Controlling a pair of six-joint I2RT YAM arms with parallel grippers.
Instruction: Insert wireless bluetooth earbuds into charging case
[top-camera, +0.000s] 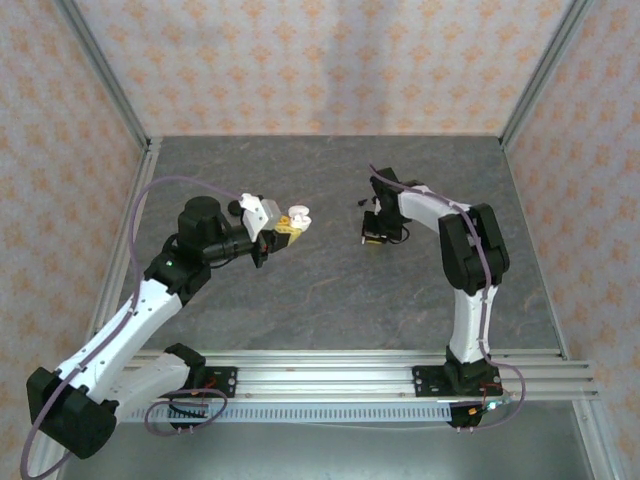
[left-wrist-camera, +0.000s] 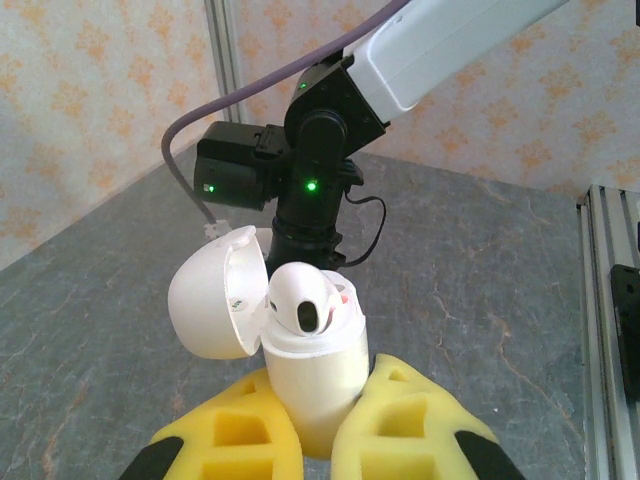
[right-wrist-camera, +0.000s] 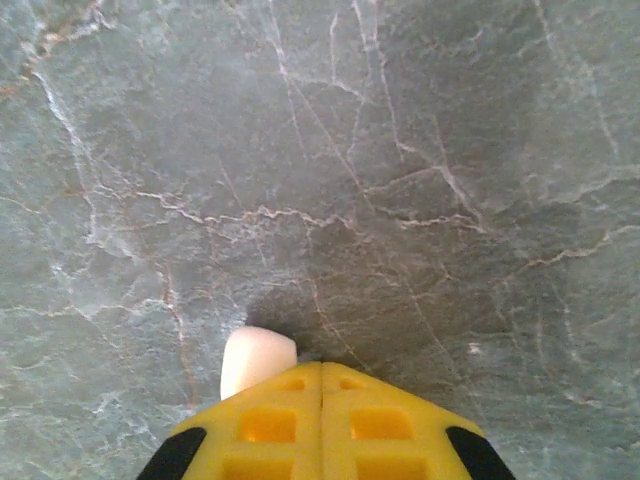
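Observation:
My left gripper (top-camera: 283, 233) (left-wrist-camera: 320, 425) is shut on the lower body of the white charging case (left-wrist-camera: 312, 375) (top-camera: 297, 220), held upright above the table. The case's lid (left-wrist-camera: 213, 295) hangs open to the left. One white earbud (left-wrist-camera: 300, 300) sits in the case, its head sticking up. My right gripper (top-camera: 372, 238) (right-wrist-camera: 321, 368) points down close over the table, its jaws shut with the fingertips touching. A small white rounded piece (right-wrist-camera: 256, 360), probably an earbud, pokes out beside its left finger. Whether it is gripped or lying on the table I cannot tell.
The grey marbled table (top-camera: 330, 300) spreads between the two arms. Patterned walls close in the back and sides. Aluminium rails (top-camera: 350, 380) run along the near edge. My right arm (left-wrist-camera: 320, 170) stands just beyond the case in the left wrist view.

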